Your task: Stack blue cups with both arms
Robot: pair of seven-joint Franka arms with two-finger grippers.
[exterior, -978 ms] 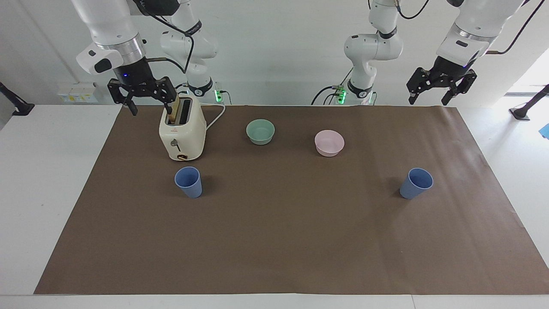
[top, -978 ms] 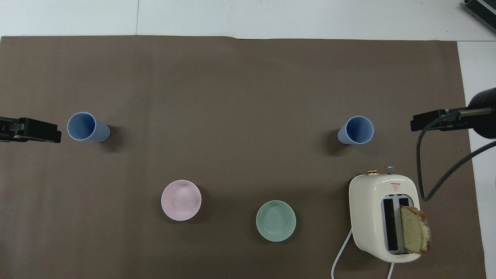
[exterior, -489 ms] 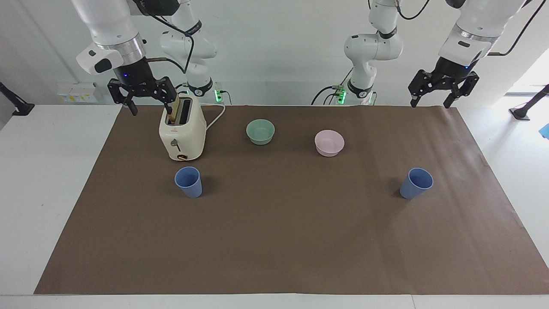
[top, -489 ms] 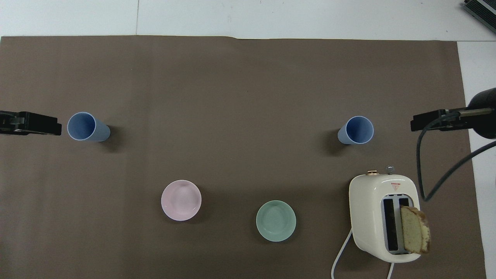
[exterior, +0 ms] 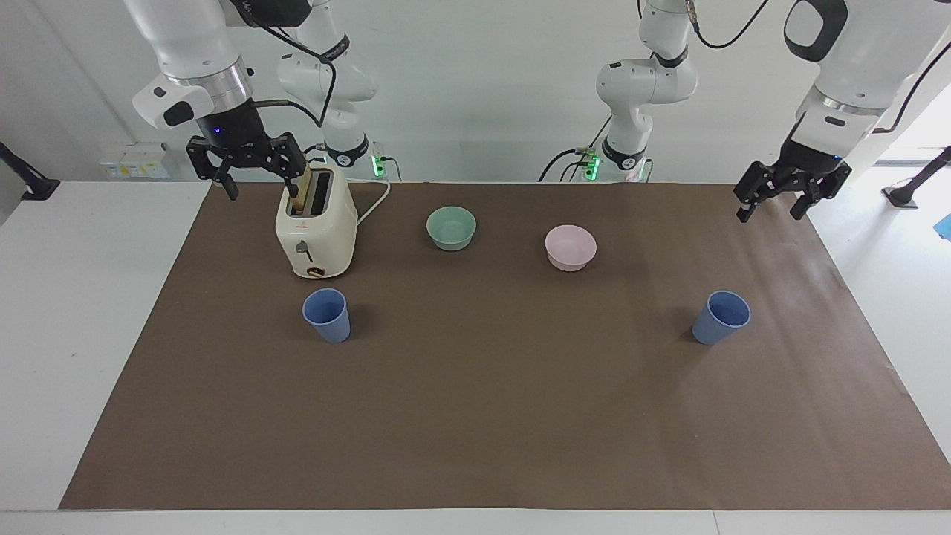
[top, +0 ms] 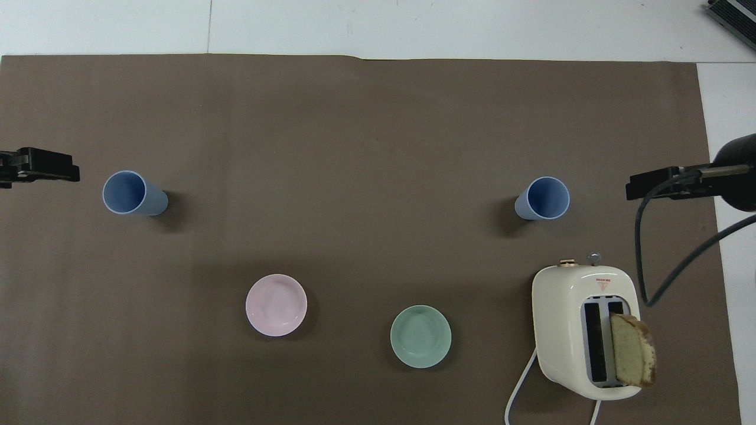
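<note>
Two blue cups stand upright and far apart on the brown mat. One blue cup (exterior: 327,315) (top: 543,198) is just farther from the robots than the toaster. The other blue cup (exterior: 721,317) (top: 133,193) is toward the left arm's end. My left gripper (exterior: 769,214) (top: 41,173) hangs open and empty over the mat's edge at that end, apart from its cup. My right gripper (exterior: 261,189) (top: 664,184) waits open and empty in the air beside the toaster's top.
A cream toaster (exterior: 316,227) (top: 582,295) with a bread slice (top: 632,357) sticking out stands near the right arm. A green bowl (exterior: 451,227) (top: 420,336) and a pink bowl (exterior: 570,247) (top: 276,305) sit nearer the robots than the cups.
My left gripper has come down and swung outward toward the mat's edge at its end of the table. The right arm, cups and bowls have not moved.
</note>
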